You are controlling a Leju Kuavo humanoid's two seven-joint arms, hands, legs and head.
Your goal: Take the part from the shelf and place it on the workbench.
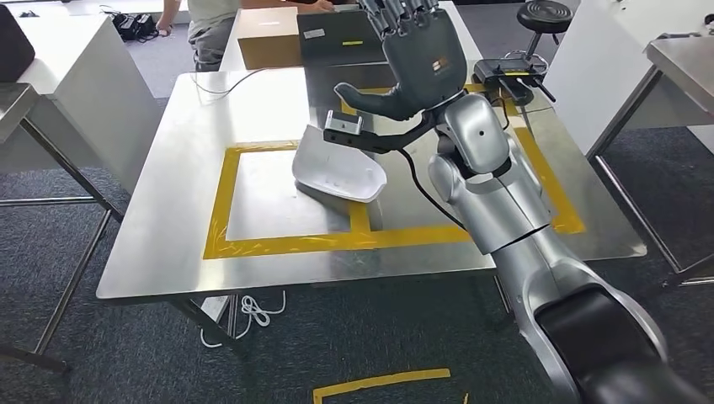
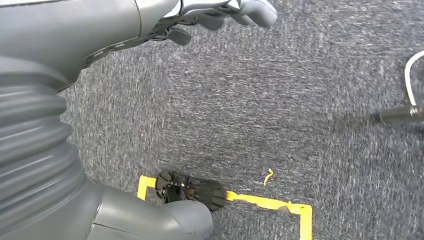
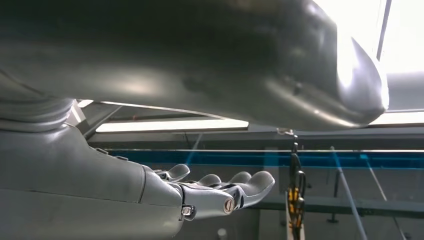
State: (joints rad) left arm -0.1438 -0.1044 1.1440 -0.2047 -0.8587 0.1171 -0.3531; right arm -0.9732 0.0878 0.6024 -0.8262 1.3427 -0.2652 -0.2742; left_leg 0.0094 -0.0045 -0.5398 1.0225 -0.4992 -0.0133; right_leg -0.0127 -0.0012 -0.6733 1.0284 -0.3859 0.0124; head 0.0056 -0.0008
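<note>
silver arm (image 1: 497, 194), dark grey right hand (image 1: 417, 59)

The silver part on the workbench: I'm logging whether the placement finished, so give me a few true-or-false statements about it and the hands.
1. The silver part lies on the workbench. True.
2. The right hand grips the part. False: it is raised above the table with fingers spread, holding nothing.
3. The part sits wholly outside the yellow tape. False: it rests across the tape outline's upper edge, mostly inside it.
4. The left hand hangs over grey carpet. True.
5. A cardboard box stands at the table's far edge. True.
</note>
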